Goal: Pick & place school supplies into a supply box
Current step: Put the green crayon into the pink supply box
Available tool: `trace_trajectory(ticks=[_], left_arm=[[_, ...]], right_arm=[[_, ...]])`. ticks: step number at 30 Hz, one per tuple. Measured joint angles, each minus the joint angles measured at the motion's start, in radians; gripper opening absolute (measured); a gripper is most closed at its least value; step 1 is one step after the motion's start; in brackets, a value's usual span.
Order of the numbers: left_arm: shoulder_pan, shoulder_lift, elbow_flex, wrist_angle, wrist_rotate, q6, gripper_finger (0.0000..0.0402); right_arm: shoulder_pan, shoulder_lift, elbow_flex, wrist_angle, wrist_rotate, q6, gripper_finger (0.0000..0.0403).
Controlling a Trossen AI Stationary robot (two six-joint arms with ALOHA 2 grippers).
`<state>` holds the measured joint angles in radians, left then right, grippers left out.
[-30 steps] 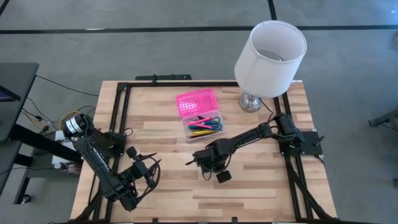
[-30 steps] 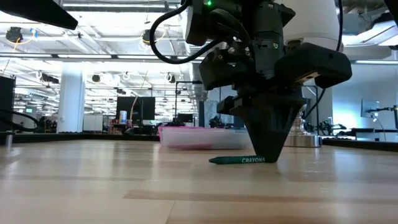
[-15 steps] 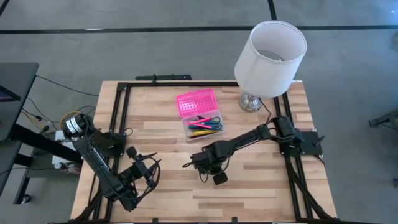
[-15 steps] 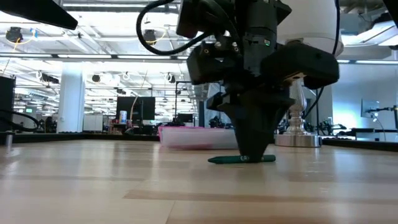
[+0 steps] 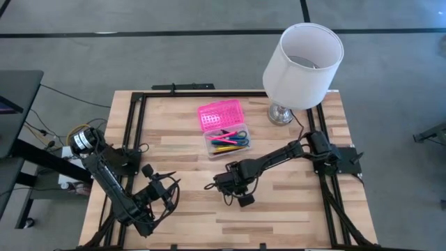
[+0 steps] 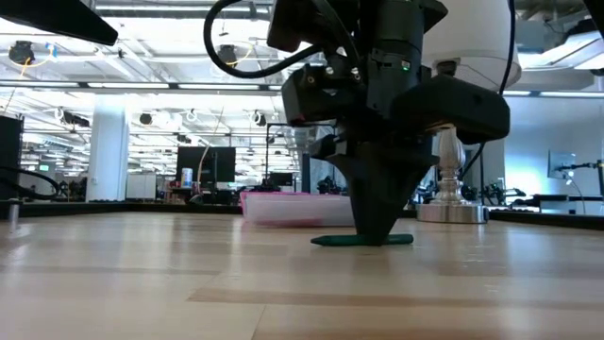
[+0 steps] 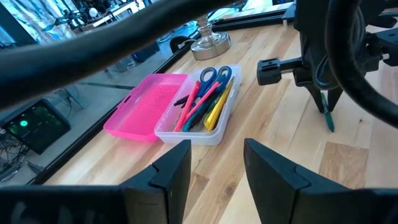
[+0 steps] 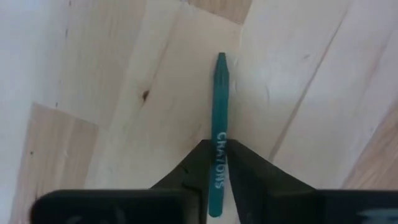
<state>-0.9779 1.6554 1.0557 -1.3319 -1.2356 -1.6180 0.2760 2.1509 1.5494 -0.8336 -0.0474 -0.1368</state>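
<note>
My right pincer [image 8: 216, 163] down mid-desk, fingers pinched on green crayon [image 8: 220, 106] lying flat, ready for lift toward supply box [image 5: 224, 128] near far edge. Left pincer [image 7: 217, 163] open, parked near front-left corner.

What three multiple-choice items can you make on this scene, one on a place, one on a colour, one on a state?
1. Where does the green crayon lie?
A. inside the supply box
B. on the table, between the right hand's fingers
C. under the lamp

2. What colour is the lid of the supply box?
A. pink
B. white
C. blue

3. How does the supply box stand?
A. shut
B. open, with supplies inside
C. open and empty

Answers:
1 B: the right wrist view shows the crayon flat on the wood with the right hand closing around it.
2 A: the left wrist view shows a bright pink lid beside the clear tray.
3 B: pens and scissors lie in the uncovered tray.
</note>
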Motion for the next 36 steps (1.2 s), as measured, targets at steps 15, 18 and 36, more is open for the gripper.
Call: trace_trajectory(ticks=[15, 18, 36], left_arm=[[0.000, 0.000, 0.000, 0.008, -0.001, 0.005, 0.0143], [0.000, 0.000, 0.000, 0.008, -0.001, 0.005, 0.0143], [0.000, 0.000, 0.000, 0.014, -0.001, 0.011, 0.0143]], right_arm=[[0.026, -0.001, 0.002, -0.020, 0.082, -0.029, 0.0006], [0.032, -0.001, 0.006, -0.055, 0.129, -0.028, 0.0005], [-0.048, -0.006, 0.140, -0.159, 0.425, -0.057, 0.0001]])
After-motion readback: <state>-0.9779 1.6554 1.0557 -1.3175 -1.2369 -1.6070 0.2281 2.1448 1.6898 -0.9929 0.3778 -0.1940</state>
